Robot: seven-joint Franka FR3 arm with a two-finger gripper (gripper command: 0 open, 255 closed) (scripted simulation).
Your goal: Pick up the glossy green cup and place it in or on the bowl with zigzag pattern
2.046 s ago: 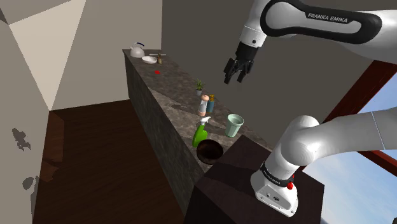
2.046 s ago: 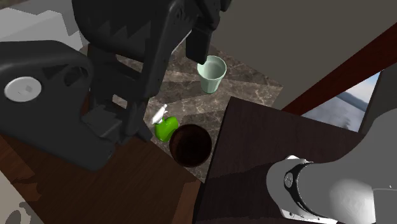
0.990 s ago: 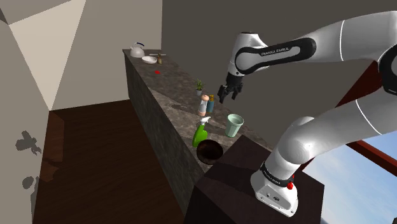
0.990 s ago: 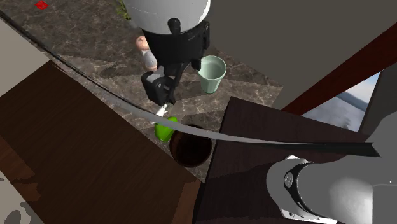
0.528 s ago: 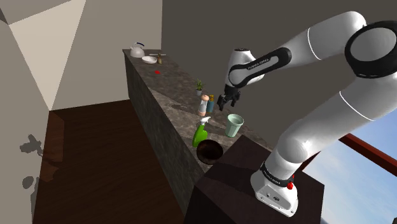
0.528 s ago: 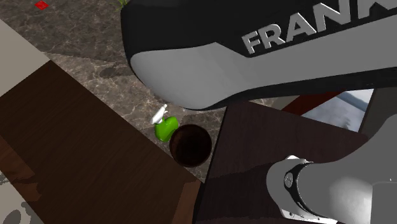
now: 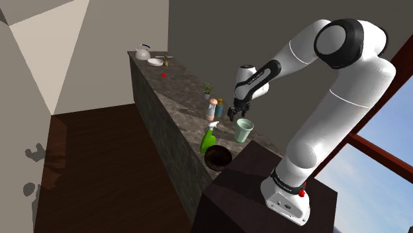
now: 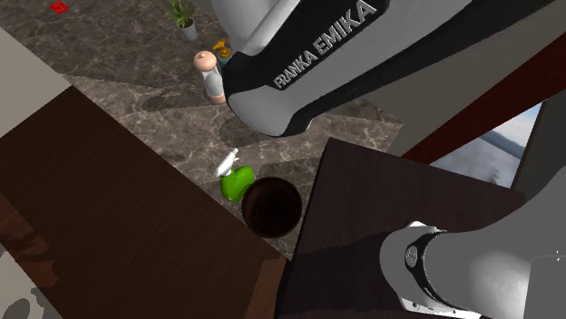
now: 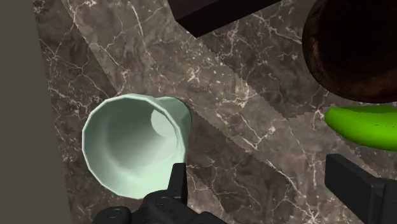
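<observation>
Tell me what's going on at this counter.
A white Franka arm is going for the pale green cup on the stone counter. Its hand hovers just above the cup, open, holding nothing. The dark bowl sits nearby beside a green spray bottle, with nothing in it yet.

The cup (image 9: 130, 149) is plain pale mint green. The bowl (image 9: 353, 48) is dark brown, faintly mottled. The spray bottle (image 7: 208, 139) is bright green with a white head. The tabletop (image 9: 242, 108) is brown-grey marble veined in white. The tool (image 9: 262, 181) is black, the arm (image 7: 344, 99) white with dark joints, and the floor (image 7: 99, 165) dark red-brown wood.
</observation>
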